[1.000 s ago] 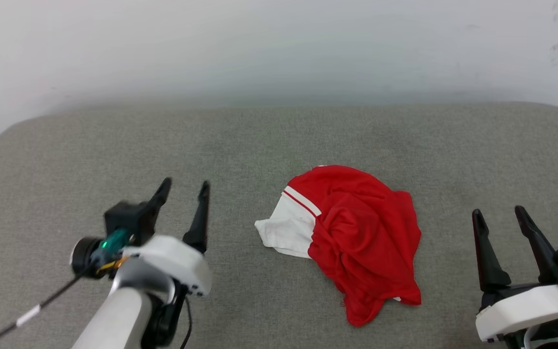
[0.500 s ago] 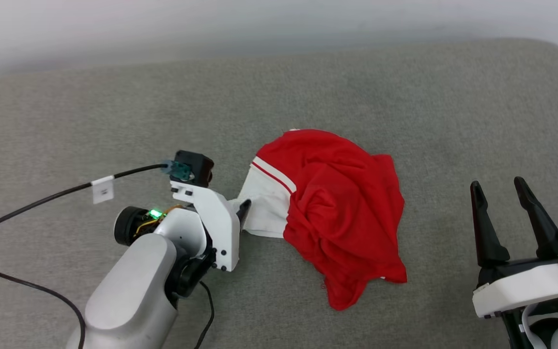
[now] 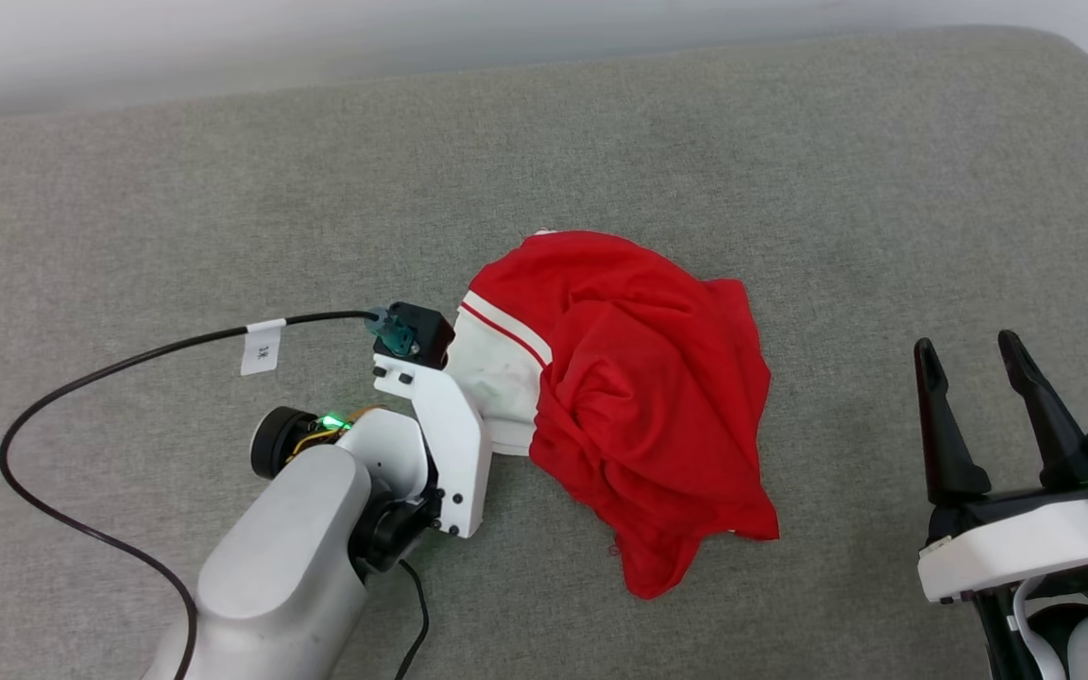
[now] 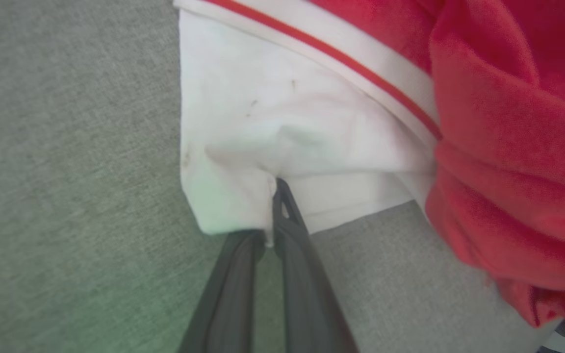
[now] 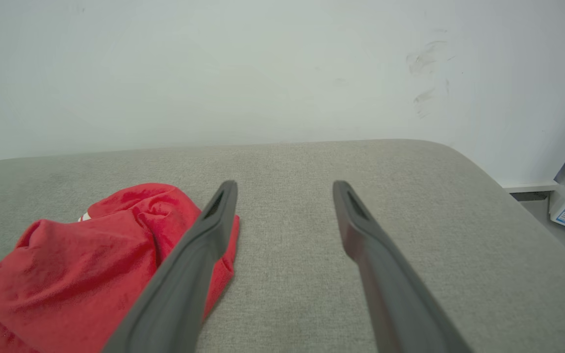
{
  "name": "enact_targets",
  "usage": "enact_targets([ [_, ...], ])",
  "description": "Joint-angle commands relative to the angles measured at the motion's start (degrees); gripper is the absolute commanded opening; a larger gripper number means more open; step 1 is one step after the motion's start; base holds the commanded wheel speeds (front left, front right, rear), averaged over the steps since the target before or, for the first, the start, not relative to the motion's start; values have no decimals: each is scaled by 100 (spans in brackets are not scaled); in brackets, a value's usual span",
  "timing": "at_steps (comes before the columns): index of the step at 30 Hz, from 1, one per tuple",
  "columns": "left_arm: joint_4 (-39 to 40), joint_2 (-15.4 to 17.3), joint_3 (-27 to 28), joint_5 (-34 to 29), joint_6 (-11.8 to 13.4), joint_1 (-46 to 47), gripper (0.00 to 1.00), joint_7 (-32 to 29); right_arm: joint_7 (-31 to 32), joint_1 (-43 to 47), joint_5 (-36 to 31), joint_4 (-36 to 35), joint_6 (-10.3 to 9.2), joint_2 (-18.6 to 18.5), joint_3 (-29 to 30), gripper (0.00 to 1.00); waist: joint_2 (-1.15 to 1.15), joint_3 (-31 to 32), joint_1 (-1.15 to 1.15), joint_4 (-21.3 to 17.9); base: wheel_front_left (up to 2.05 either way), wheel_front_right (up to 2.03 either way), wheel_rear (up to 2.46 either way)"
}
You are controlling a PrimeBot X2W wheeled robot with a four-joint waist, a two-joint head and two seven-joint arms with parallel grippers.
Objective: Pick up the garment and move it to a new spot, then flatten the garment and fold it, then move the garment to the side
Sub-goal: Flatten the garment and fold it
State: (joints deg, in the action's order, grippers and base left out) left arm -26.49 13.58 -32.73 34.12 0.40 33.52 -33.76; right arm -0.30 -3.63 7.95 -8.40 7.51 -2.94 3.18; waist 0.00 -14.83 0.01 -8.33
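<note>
Crumpled garment [image 3: 638, 397] lies heaped midway on the grey cushion [image 3: 223, 189], left gripper [image 4: 275, 215] pinched shut on only the lip of its white sleeve [image 4: 282, 113], right gripper [image 3: 969, 351] agape well apart: so thin a bite may slip once lifted.

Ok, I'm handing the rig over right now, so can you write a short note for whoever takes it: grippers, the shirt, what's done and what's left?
Left gripper: closed on an edge of the white sleeve panel of the garment, low over the grey cushion.
Right gripper: open, holding nothing, off to the garment's right and clear of it.
Garment: a crumpled heap near the cushion's middle, lying on it, not lifted.
Done: grip taken on the sleeve.
Left: lift it and move it to a new spot, flatten, fold, move it aside.
</note>
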Motion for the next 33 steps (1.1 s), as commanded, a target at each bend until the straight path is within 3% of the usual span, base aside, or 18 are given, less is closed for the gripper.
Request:
enact_targets([
  [1, -143, -26, -77, 34, -15, -139, 0, -55, -46, -81, 8, 25, -4, 9, 13, 100, 0, 39, -1, 33, 0, 0, 0],
  [6, 156, 231, 68, -32, 49, -180, 0, 218, -61, -2, 34, 57, -4, 9, 84, 100, 0, 179, -1, 154, 0, 0, 0],
  [10, 799, 519, 271, -64, 254, -475, 0, 477, -61, 103, 65, 79, -4, 9, 143, 100, 0, 318, -1, 289, 0, 0, 0],
  [19, 2336, 1415, 1149, 156, 1276, -1880, 0, 435, -1, 243, 33, -39, -4, 10, 361, 100, 0, 439, -1, 621, 0, 0, 0],
  [22, 2515, 1555, 1450, 358, 1548, -2445, 0, 438, 20, 255, 42, -65, -3, 9, 357, 100, 0, 477, -1, 652, 0, 0, 0],
  [25, 2496, 1544, 1596, 539, 1639, -2857, 0, 497, 34, 261, 51, -73, -4, 9, 354, 100, 0, 513, -1, 663, 0, 0, 0],
  [26, 2424, 1444, 1610, 613, 1637, -2990, 11, 597, 49, 256, 52, -67, -3, 9, 347, 100, 0, 553, -1, 665, 0, 0, 0],
  [27, 2387, 1390, 1596, 639, 1612, -3039, 61, 652, 57, 271, 47, -63, -3, 9, 340, 100, 0, 584, -1, 664, 0, 0, 0],
  [28, 2357, 1357, 1592, 608, 1597, -3049, 100, 742, 63, 286, 41, -70, -4, 9, 334, 100, 0, 607, -1, 658, 0, 0, 0],
  [33, 2335, 1169, 1614, 377, 1559, -2824, 100, 1475, 122, 376, -7, -98, -3, 9, 332, 100, 0, 795, -1, 634, 0, 0, 0],
])
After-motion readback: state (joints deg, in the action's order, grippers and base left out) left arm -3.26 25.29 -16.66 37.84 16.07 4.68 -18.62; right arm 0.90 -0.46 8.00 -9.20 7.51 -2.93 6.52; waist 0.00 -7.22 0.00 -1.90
